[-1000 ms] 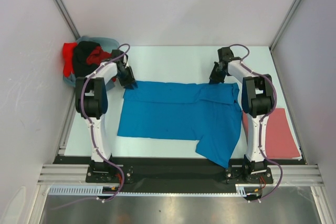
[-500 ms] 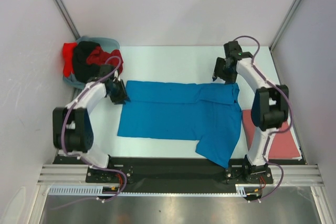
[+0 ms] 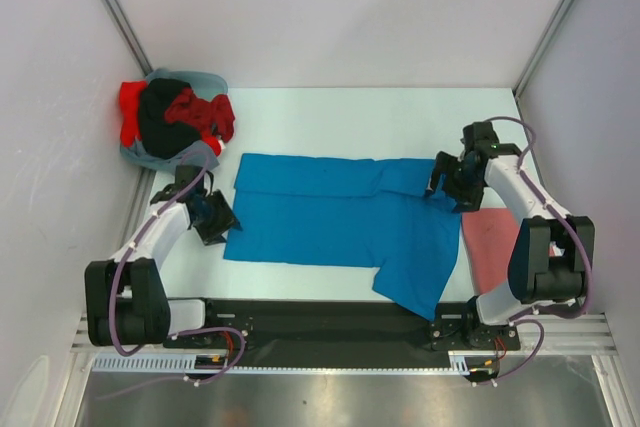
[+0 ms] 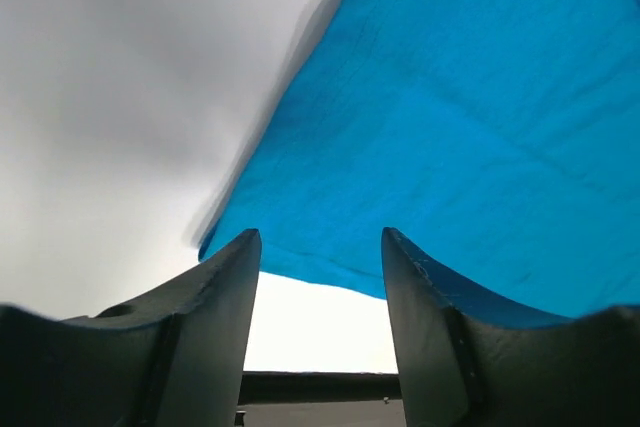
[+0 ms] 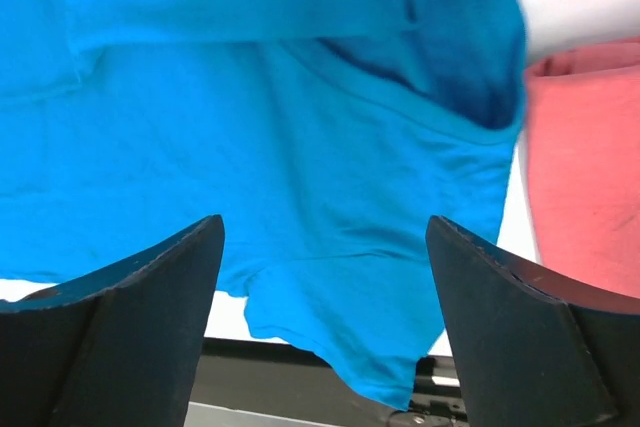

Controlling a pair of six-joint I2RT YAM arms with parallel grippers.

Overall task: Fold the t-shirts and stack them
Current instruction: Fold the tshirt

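The left end effector [image 3: 213, 219] is released and empty just beside the left edge of the blue t-shirt [image 3: 340, 222]. The right end effector [image 3: 447, 179], also spread and holding nothing, hovers over the shirt's far right corner. The blue t-shirt lies spread across the tabletop [image 3: 330, 112], with a folded pinkish-red t-shirt [image 3: 492, 247] just beside it on the right.

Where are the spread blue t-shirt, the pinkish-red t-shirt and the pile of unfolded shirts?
blue t-shirt [image 3: 330, 217]: top view, middle of its body.
pinkish-red t-shirt [image 3: 487, 247]: top view, bare part beside the right arm.
pile of shirts [image 3: 168, 119]: top view, black shirt at its centre.
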